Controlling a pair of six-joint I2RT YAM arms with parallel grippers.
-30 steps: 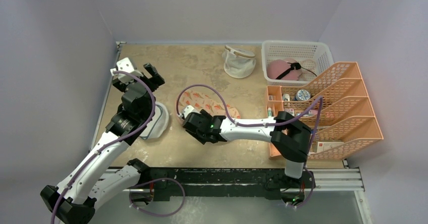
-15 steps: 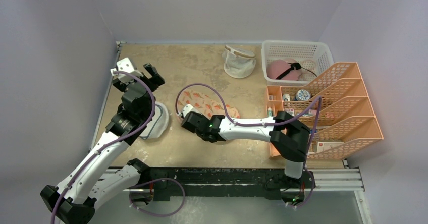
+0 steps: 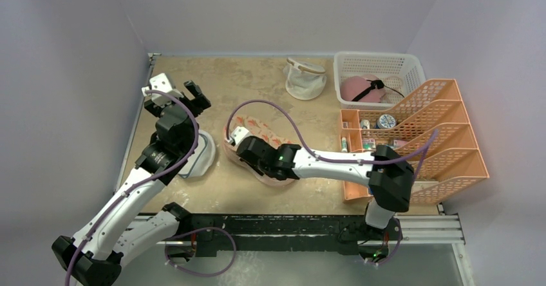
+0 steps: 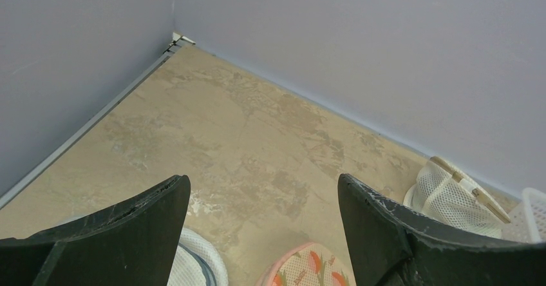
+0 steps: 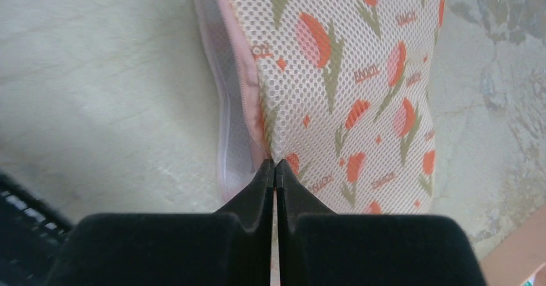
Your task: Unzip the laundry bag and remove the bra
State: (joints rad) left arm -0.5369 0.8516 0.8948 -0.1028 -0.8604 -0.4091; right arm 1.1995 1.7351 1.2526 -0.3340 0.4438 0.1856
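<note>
1. Peach leaf-print bag [image 3: 259,127] lies on the bench [image 3: 244,83], about the middle, zip edge gaping a bit with pale lining showing.
2. Right hand [image 5: 275,170] is clamped tight on that zip edge.
3. Left hand [image 4: 264,189] hangs over the far-left corner, fingers spread wide.

The whole table [image 3: 257,80] is seen from above; the far wall [image 4: 354,41] from the left wrist; the laundry bag [image 5: 360,73], shared by all, closely from the right.
</note>
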